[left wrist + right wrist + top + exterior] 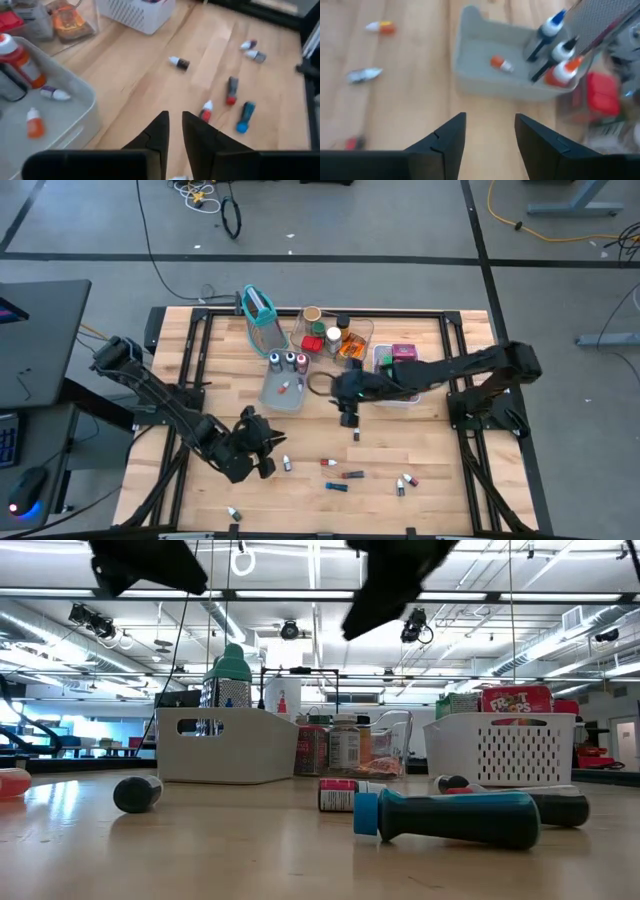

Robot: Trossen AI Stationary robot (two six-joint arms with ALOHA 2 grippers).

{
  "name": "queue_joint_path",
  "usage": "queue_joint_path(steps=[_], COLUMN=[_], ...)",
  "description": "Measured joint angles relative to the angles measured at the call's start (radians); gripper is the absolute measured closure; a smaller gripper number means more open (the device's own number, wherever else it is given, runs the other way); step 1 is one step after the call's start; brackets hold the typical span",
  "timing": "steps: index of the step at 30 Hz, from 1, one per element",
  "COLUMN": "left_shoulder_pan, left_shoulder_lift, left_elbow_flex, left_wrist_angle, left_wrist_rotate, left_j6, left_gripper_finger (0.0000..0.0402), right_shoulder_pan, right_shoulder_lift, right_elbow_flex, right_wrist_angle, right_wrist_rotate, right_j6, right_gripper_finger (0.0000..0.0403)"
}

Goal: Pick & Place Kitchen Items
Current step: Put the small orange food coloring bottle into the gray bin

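Several small capped vials lie on their sides on the wooden table: one (287,465) beside my left gripper, a red one (352,474), a blue-capped one (336,486), a pair (405,482) and one (356,436) under my right gripper. My left gripper (258,448) hovers at the near left, open by only a narrow gap (175,125), with nothing between the fingers. My right gripper (347,408) hangs open and empty (490,125) above the table's middle, just right of the grey tray (270,395). The tray holds a white-capped orange vial (501,63) and upright bottles (555,47).
Behind the grey tray stand a teal-rimmed holder (258,310), a clear bin with jars (335,335) and a white basket with packets (400,365). One more vial (233,512) lies by the near edge. Bare wood stretches between the two grippers.
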Motion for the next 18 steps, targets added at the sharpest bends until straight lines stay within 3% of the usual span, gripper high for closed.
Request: queue_joint_path(steps=[6, 10, 14, 18], left_shoulder_pan=[0.015, 0.054, 0.078, 0.080], left_shoulder_lift=[-0.001, -0.001, -0.001, -0.001], left_elbow_flex=[0.046, 0.110, 0.118, 0.116], left_wrist_angle=[-0.115, -0.264, -0.362, -0.496], left_wrist_rotate=[0.068, 0.127, 0.219, 0.344], left_j6=[-0.051, -0.140, -0.283, -0.512], left_gripper_finger=[0.0382, 0.0395, 0.0391, 0.0396], right_shoulder_pan=[0.063, 0.044, 0.024, 0.013], right_shoulder_lift=[-0.173, -0.312, -0.421, -0.490], right_elbow_flex=[-0.233, -0.344, -0.411, -0.449], right_wrist_angle=[0.145, 0.260, 0.316, 0.324], right_wrist_rotate=[0.066, 0.236, 0.418, 0.444], right_j6=[0.015, -0.074, -0.074, -0.079], right_gripper_finger=[0.0225, 0.0225, 0.0225, 0.0225])
